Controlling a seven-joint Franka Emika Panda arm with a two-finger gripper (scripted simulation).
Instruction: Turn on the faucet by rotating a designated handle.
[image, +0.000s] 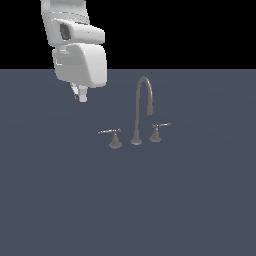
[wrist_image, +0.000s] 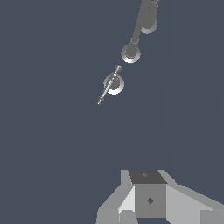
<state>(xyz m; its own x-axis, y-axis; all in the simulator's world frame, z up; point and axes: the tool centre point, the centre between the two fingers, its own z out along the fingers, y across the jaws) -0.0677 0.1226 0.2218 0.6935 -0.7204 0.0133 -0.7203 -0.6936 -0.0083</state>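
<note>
A flat slate-blue surface (image: 60, 200) fills the scene. The white gripper (image: 81, 95) hangs above it, jaws apparently closed, grasping nothing. Well apart from the jaws stands the grey metal long-bar lever handle (image: 112, 133); beyond it, the grey gooseneck faucet (image: 141, 107).

Exterior view: frontal, distant. Wrist view: looks down; both share faucet (image: 142, 110).
</note>
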